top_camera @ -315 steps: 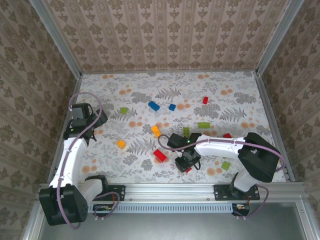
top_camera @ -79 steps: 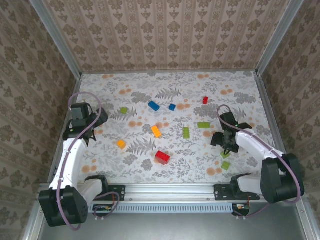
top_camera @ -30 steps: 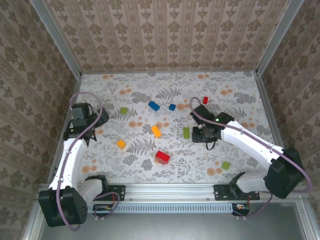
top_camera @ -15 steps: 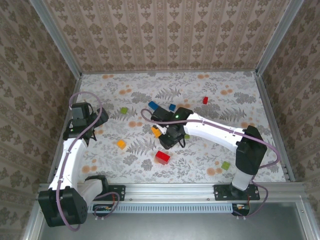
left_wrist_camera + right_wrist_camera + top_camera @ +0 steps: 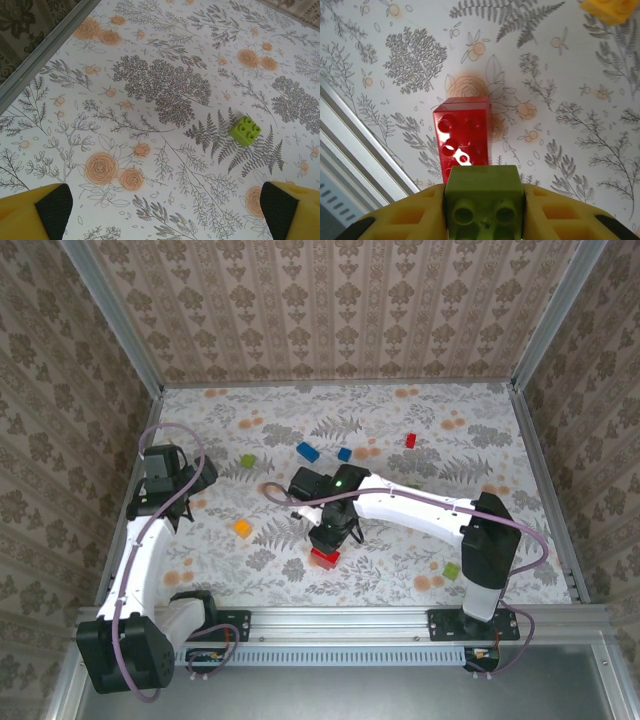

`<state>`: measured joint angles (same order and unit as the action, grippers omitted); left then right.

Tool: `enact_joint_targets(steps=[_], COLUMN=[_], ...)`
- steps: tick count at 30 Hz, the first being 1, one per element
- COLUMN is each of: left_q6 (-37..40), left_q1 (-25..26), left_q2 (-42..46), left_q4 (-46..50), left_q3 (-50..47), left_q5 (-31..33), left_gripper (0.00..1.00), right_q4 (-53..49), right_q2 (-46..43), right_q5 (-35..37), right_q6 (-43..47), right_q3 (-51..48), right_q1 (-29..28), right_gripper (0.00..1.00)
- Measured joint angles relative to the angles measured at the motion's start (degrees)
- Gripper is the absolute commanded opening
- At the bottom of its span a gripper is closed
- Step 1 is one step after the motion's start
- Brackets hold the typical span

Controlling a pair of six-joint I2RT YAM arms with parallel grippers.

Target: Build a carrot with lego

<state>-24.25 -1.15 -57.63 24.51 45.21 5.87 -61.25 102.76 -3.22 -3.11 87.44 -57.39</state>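
Observation:
My right gripper (image 5: 329,537) is shut on a green lego brick (image 5: 482,187), squeezed between its yellow fingers (image 5: 405,217). It hovers just above a red oblong brick (image 5: 463,135) that lies on the flowered table near the front edge, seen from above as the red brick (image 5: 323,558). My left gripper (image 5: 167,220) stands open at the table's left side with nothing between its fingers; a small green brick (image 5: 245,131) lies ahead of it to the right.
Loose bricks lie about: orange (image 5: 242,528), small green (image 5: 247,461), blue (image 5: 307,452), small blue (image 5: 344,454), small red (image 5: 410,440), green (image 5: 452,570). An orange brick (image 5: 610,7) lies beyond the red one. The metal front rail (image 5: 350,150) runs close by.
My right arm has swung from the table's right-middle to the left with the green brick in its grip and now hangs over the red brick. The left arm has stayed still.

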Motion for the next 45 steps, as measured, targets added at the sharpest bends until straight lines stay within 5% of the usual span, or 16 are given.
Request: enact_joint_targets(steps=[45], left_q6=[0.0], left_q1=[0.0], left_q2=[-0.2], left_q4=[0.0], left_q3=[0.0], left_q5=[0.1], left_gripper=[1.00], right_q4=[2.7], right_q2=[2.8], right_q5=[-3.3], right_q6=[2.8], right_q3=[-1.4], right_q1=[-0.7], right_gripper=[0.36])
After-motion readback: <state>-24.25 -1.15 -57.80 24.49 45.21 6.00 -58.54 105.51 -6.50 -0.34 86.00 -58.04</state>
